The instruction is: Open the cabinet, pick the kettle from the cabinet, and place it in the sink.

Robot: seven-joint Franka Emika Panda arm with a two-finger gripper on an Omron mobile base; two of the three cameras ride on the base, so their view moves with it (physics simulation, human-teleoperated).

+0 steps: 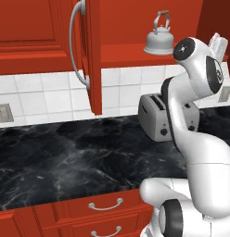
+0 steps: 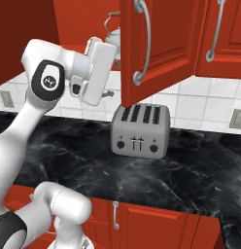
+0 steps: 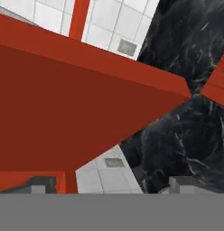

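cabinet door open, kettle on the shelf, hand raised beside it

the cabinet (image 1: 135, 28) stands open, its red door (image 1: 92, 55) swung out edge-on in the left base view, the long curved silver handle (image 1: 76, 44) on its face. the kettle (image 1: 159, 40) sits upright on the cabinet's bottom shelf, near the front edge, arched handle up. in the right base view it is partly hidden behind the robot's hand and the open door (image 2: 159, 44).

the white arm (image 1: 195, 139) is lifted to shelf height, its hand just to the right of the kettle and apart from it. the fingers (image 3: 39, 185) are spread wide, with nothing between them.

below the cabinet a silver toaster (image 2: 140, 130) stands on the black marble table (image 1: 66, 157), against the white tiled wall (image 1: 38, 97). red drawers (image 1: 105, 206) with short silver pulls run under the table's front edge.
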